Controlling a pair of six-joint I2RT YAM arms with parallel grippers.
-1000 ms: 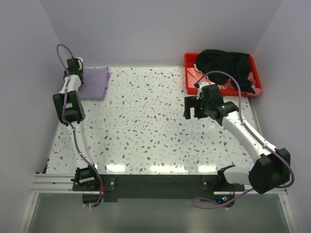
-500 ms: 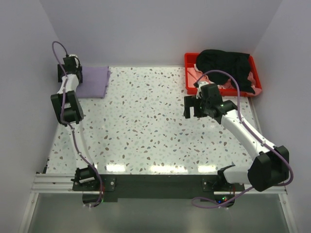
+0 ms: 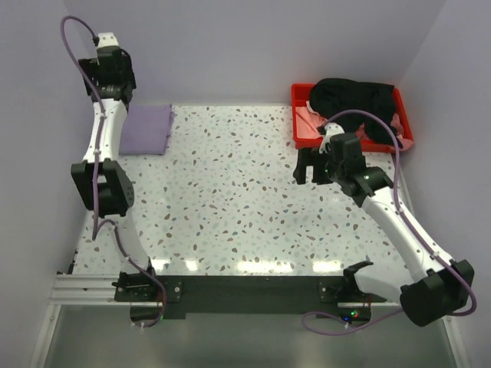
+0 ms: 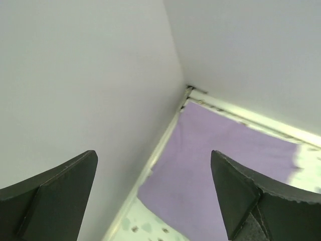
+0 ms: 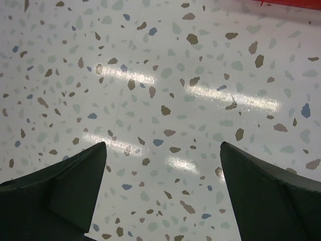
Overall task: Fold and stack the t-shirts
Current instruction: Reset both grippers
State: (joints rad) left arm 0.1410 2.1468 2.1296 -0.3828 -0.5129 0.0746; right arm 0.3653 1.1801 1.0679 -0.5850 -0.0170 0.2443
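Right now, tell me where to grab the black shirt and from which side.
Take the black shirt by its bunched hump at the left end, coming straight down from above with the open right gripper. It lies crumpled on the pink shirt inside the tray, so the walls likely block a side approach, and the raised folds give loose cloth to pinch.
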